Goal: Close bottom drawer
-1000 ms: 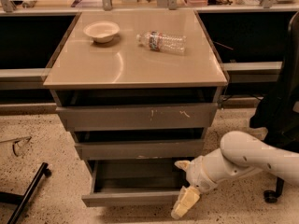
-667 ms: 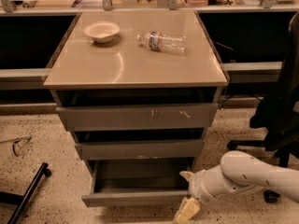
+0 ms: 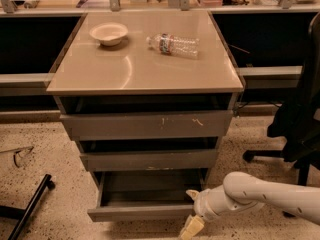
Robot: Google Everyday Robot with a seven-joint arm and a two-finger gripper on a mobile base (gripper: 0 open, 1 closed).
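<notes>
The table [image 3: 135, 71], a tan-topped unit with three grey drawers, is standing in the centre of the frame. A pale bowl [image 3: 108, 33] is sitting upright on its top, towards the upper left. A clear plastic bottle [image 3: 172, 44] is lying on its side to the right of the bowl, apart from it.

The top drawer [image 3: 147, 125] is showing white scratch marks on its front and is standing slightly out, with a dark gap above it. The middle drawer [image 3: 149, 160] is likewise sitting a little way out. The bottom drawer [image 3: 140, 212] is lying at the lower centre of the frame, pulled well out past the other two, so its shallow inside is showing. Its plain front is facing the camera.

The white arm [image 3: 270, 196] is reaching in from the lower right edge. The gripper [image 3: 192, 226] is hanging at the bottom of the frame, right of centre, just beside the right end of the bottom drawer's front and pointing down toward the floor [image 3: 45, 139]. Whether it is touching the drawer cannot be told, but it is open.

A dark office chair [image 3: 300, 124] is standing at the right edge. A black bar [image 3: 30, 206] is lying on the speckled floor at the lower left.
</notes>
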